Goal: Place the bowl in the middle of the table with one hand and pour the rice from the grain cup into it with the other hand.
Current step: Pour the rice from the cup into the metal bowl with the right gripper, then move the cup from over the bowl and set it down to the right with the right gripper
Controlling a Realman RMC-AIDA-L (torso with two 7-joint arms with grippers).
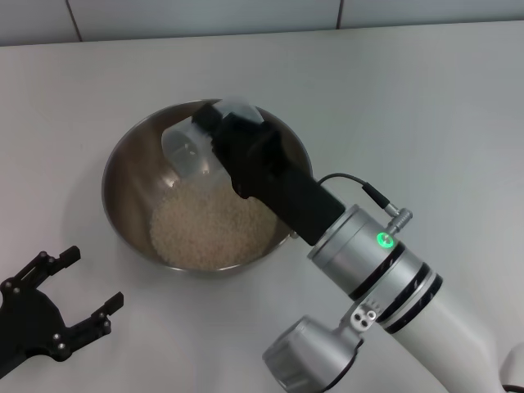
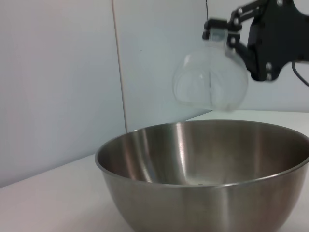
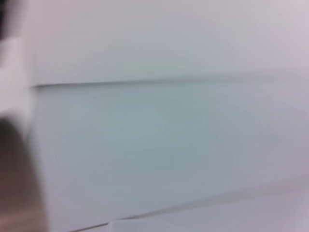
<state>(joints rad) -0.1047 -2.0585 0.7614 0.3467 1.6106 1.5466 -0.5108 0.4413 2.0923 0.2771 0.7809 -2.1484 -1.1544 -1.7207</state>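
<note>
Rice (image 1: pixel 209 229), a loose off-white heap of small grains, lies in the bottom of the large round stainless-steel bowl (image 1: pixel 123 176) on the plain white table (image 1: pixel 426 106). Above the bowl's far side the black right gripper (image 1: pixel 214 123) pinches the small clear plastic grain cup (image 1: pixel 190 147) between its fingers, the cup tipped over on its side with its mouth facing down toward the grains. Near the bowl's left front, the black left gripper (image 1: pixel 90 282) hangs with fingers spread wide, touching nothing.
</note>
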